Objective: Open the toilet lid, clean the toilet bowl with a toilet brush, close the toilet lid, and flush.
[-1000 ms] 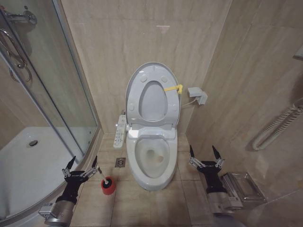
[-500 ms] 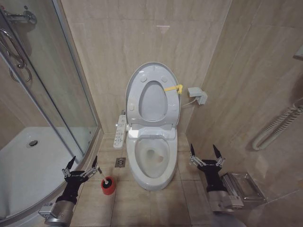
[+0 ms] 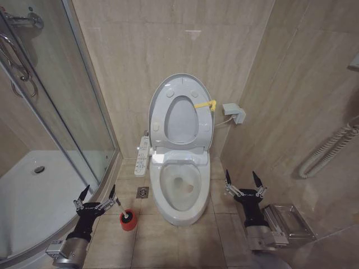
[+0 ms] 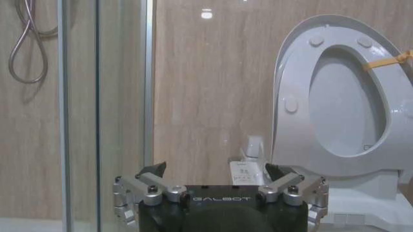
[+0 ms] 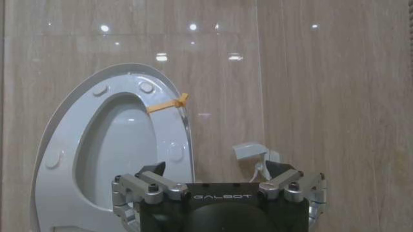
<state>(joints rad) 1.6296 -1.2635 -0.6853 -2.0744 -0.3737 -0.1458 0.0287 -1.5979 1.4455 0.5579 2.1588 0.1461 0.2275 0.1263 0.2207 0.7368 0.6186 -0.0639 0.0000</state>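
Nearest to us, the left gripper point(image 3: 96, 192) hangs low beside the shower tray point(image 3: 25, 196), fingers spread wide and holding nothing; the toilet brush point(image 3: 124, 214) in its red holder point(image 3: 128, 220) stands just beside it on the floor tiles. Our right gripper point(image 3: 245, 180) is also wide open and empty, right of the toilet bowl point(image 3: 179, 190). Farther back, the toilet lid point(image 3: 159, 98) and seat ring point(image 3: 197, 126) stand upright against the wall, yellow strap point(image 3: 206, 105) at the edge.

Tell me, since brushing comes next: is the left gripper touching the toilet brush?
Cannot tell. In the head view the open left gripper has one fingertip overlapping the toilet brush handle, with no plain contact or gap.
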